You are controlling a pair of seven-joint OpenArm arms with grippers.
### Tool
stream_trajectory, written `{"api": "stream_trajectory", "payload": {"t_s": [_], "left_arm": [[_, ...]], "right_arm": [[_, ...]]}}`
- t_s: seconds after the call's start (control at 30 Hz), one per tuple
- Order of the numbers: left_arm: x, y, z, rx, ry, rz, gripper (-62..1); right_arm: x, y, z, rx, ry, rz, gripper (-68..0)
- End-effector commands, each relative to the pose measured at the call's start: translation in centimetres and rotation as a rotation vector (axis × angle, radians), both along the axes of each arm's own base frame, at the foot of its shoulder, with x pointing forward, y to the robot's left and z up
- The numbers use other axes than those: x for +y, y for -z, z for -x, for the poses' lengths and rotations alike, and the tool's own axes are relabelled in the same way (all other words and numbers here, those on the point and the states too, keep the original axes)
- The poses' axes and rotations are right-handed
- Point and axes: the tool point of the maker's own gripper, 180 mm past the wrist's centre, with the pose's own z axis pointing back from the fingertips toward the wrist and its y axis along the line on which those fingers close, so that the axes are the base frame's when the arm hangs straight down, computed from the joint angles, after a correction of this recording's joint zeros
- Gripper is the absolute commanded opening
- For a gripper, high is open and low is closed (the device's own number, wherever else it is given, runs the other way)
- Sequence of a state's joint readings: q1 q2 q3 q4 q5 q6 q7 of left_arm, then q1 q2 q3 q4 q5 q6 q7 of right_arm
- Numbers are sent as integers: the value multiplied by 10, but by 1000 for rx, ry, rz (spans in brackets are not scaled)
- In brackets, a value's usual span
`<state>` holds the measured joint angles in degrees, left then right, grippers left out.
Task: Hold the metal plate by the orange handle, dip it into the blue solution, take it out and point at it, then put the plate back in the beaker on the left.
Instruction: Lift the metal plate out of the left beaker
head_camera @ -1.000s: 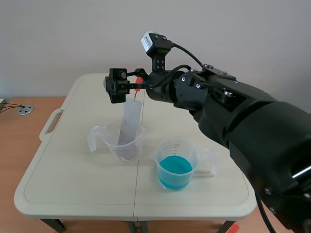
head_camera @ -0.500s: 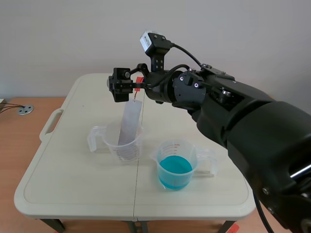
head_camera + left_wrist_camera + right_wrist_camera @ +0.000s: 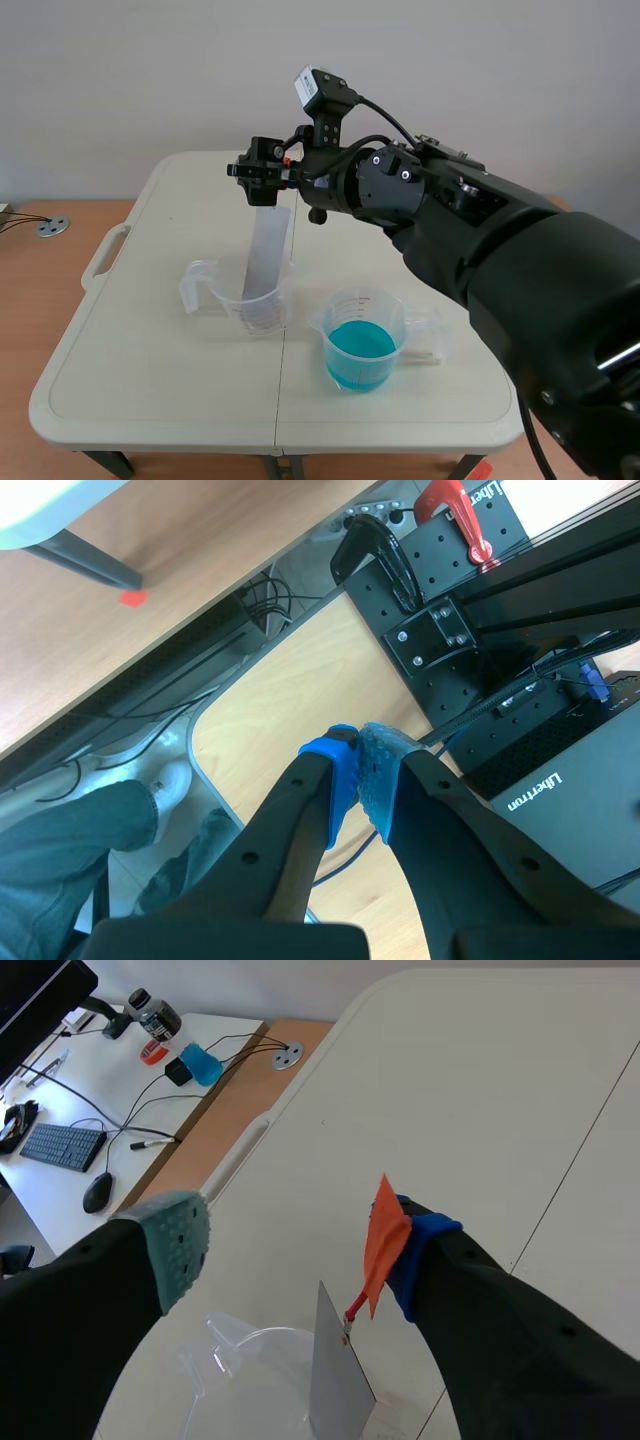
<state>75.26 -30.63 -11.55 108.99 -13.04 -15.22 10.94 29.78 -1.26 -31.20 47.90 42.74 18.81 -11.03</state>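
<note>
1. The cream plastic folding table (image 3: 150, 370), with a seam down its middle, stands on a brown wooden desk (image 3: 30, 280).
2. The black right arm (image 3: 520, 270) comes in from the right and reaches past the middle. It ends above the clear plastic beaker (image 3: 262, 300) on the left.
3. The right gripper (image 3: 298, 1250) hangs over that beaker with its fingers half open and nothing clamped between them. The grey-green pad (image 3: 178, 1245) stands well apart on one side.
4. The left gripper (image 3: 358, 770) is off the table, pointing down toward the floor beside a black metal frame (image 3: 450, 630). Its two pads press together with nothing between them.
5. The left beaker rests on the table, its handle toward the table's left edge.
6. A second clear plastic measuring beaker (image 3: 400, 315) holds the blue solution (image 3: 360, 345). It stands near the first, to its right, and does not touch it.
7. The flat grey metal plate (image 3: 265, 250) has its lower end inside the left beaker. It leans slightly, and its upper end reaches up between the right gripper's fingers.
8. The small orange handle (image 3: 383, 1235) is joined to the plate's top by a short red link. It lies against the right gripper's blue pad (image 3: 425, 1250) and touches no other finger.
</note>
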Motion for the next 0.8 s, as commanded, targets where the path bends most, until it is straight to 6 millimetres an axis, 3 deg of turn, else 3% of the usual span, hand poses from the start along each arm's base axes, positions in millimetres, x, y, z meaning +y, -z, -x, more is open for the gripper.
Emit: {"api": "stream_trajectory", "payload": {"t_s": [0.0, 0.13, 0.33, 0.47, 0.77], "left_arm": [[-3, -2, -1, -7, 2, 13, -593], [-3, -2, -1, -7, 2, 13, -593], [-3, -2, -1, -7, 2, 13, -593], [-3, -2, -1, -7, 2, 13, -593], [-3, -2, -1, -7, 2, 13, -593]], "right_arm": [[1, -21, -8, -46, 4, -28, -414], [1, -21, -9, -44, 6, -35, -495], [1, -21, -9, -44, 6, -35, -554], [-1, -21, -8, -47, 0, -30, -662], [13, -26, 9, -87, -123, -56, -663]]}}
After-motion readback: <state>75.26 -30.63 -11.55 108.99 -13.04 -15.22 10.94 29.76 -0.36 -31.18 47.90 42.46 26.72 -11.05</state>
